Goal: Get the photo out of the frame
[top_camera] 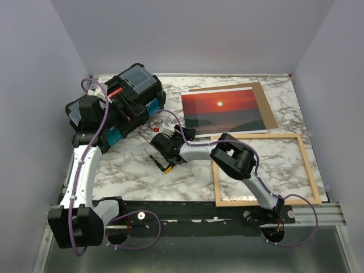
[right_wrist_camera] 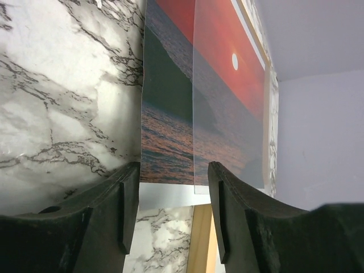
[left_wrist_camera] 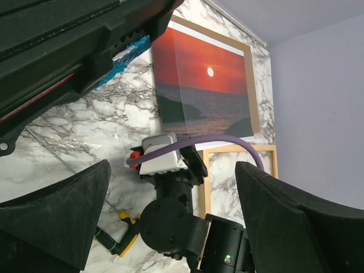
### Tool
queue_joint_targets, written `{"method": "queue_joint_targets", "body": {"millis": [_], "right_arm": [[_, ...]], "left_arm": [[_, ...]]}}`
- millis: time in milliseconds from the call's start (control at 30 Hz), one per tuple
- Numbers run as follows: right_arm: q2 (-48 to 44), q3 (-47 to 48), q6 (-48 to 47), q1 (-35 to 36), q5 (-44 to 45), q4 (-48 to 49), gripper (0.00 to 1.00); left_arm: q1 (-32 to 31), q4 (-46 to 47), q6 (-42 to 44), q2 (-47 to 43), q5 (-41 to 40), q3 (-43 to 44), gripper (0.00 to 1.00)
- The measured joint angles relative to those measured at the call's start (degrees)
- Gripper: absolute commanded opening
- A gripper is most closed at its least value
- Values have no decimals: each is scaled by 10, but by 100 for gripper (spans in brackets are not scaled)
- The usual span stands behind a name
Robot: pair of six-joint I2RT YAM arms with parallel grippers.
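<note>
The photo (top_camera: 224,109), a red-orange sunset over dark water, lies flat at the back of the table on a brown backing board (top_camera: 268,105). It also shows in the left wrist view (left_wrist_camera: 205,85) and the right wrist view (right_wrist_camera: 170,114). A clear sheet (right_wrist_camera: 227,125) overlaps its right part. The light-wood frame (top_camera: 217,170) lies flat in front of it, apart from it, with marble showing inside. My right gripper (top_camera: 186,134) (right_wrist_camera: 170,170) is open and empty, low by the photo's near left corner. My left gripper (top_camera: 128,122) (left_wrist_camera: 173,170) is open and empty, facing the right wrist.
A black toolbox (top_camera: 136,85) with clear lid, red handle and teal latches stands at the back left, close to my left arm. Two tools, one green-handled and one yellow-handled, lie on the marble under my right wrist. Grey walls close the table on three sides.
</note>
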Motion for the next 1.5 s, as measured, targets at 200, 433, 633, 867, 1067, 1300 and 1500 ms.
{"method": "queue_joint_targets", "body": {"millis": [200,433,633,867,1067,1300,1500], "right_arm": [[12,-7,-47,-13,14,57,54],[25,-20,-104,-24,14,127,19],[30,-20,-132,-25,12,144,0],[-34,-23,-144,-26,-13,134,0],[-151,23,-70,-50,-102,48,0],[-234,94,32,-111,-236,-41,0],[-251,169,90,-118,-314,-114,0]], "left_arm": [[6,6,0,0,5,-9,94],[10,17,-1,0,14,-18,94],[14,24,-2,0,18,-23,94],[17,30,-3,0,24,-35,94],[23,35,-5,0,27,-38,94],[28,42,-8,0,32,-42,94],[32,45,-13,3,38,-43,94]]}}
